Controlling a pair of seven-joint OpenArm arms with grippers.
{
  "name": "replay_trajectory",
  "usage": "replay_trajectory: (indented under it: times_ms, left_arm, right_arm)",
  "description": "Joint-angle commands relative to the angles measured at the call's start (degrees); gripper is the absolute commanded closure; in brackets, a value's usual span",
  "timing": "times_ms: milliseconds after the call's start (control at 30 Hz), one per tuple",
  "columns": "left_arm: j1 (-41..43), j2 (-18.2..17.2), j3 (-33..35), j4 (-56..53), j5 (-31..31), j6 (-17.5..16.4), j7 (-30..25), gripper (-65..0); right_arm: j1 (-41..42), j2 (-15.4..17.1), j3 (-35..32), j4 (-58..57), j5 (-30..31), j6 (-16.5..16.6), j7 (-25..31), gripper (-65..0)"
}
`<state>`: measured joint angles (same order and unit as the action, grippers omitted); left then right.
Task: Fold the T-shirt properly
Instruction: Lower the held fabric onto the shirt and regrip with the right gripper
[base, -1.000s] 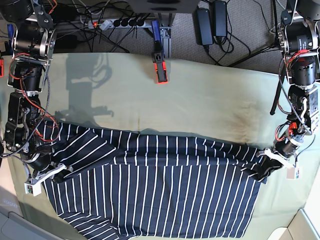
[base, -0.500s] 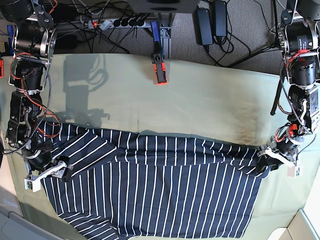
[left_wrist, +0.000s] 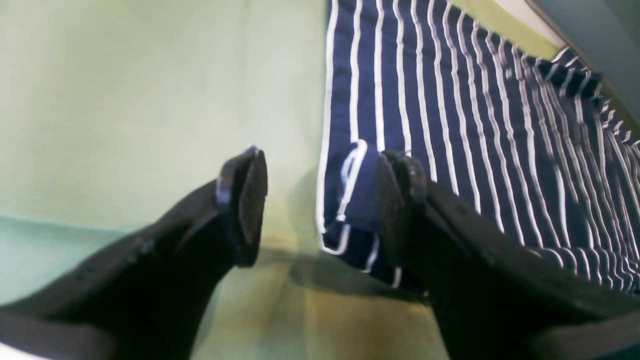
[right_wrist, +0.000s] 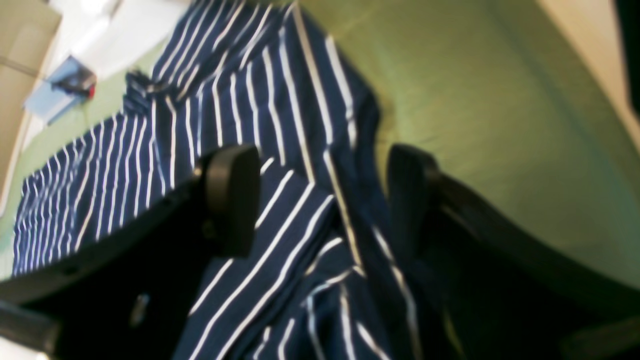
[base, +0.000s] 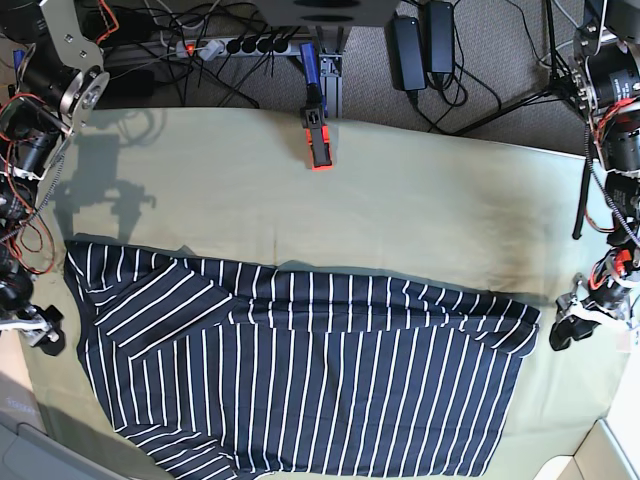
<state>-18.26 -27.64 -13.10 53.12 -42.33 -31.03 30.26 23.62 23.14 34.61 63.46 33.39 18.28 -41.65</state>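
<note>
So the T-shirt (base: 300, 370) is spread across the near half of the olive-green cloth (base: 400, 200), top edge doubled over in a long band. It looks soft, light and floppy, so it'll sag and bunch wherever it isn't supported; I'd pinch it at hems or corners, both ends together. Left gripper (left_wrist: 320, 197) has its jaws apart right at the fabric's corner, holding nothing. Right gripper (right_wrist: 322, 195) is spread too, hovering over the sleeve end.
</note>
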Motion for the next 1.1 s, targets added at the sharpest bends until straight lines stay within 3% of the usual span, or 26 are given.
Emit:
replay_trajectory:
  times_ms: [0,167,267,400,533,833,1067]
  left_arm:
    - [-1.6,-1.1,-0.2,0.9,-1.3,0.4,-0.6,-38.0]
    - [-0.8,-1.0,-0.2,0.9,-2.9,-0.5,1.3,-38.0]
    - [0.8,-0.6,-0.2,0.9,-4.7,-3.0,1.9,-38.0]
    - [2.6,-0.2,-0.2,1.2,-7.2,-3.8,2.8,-38.0]
    - [4.6,0.1,-0.2,3.3,-8.1,-4.4,3.5,-37.9]
    - [5.0,1.1,-0.2,4.0,-9.4,-4.4,3.8,-37.9]
    - [5.0,1.1,-0.2,4.0,-9.3,-4.4,4.5,-37.9]
  right_arm:
    - [0.5,2.0,0.6,0.8,1.2,3.0,1.0,-39.7]
    - [-4.3,4.7,0.7,0.8,2.3,3.0,0.0,-39.7]
    - [-7.9,4.9,0.8,0.8,3.4,3.0,-0.4,-39.7]
    - [-11.1,4.6,0.8,0.8,4.5,3.0,-0.4,-39.7]
    - [-11.9,3.4,0.8,0.8,5.2,3.0,-0.4,-39.7]
    - [-11.8,-3.3,0.8,0.8,4.5,3.0,0.9,-39.7]
    - [-11.7,-3.9,1.0,0.8,4.5,3.0,1.7,-39.7]
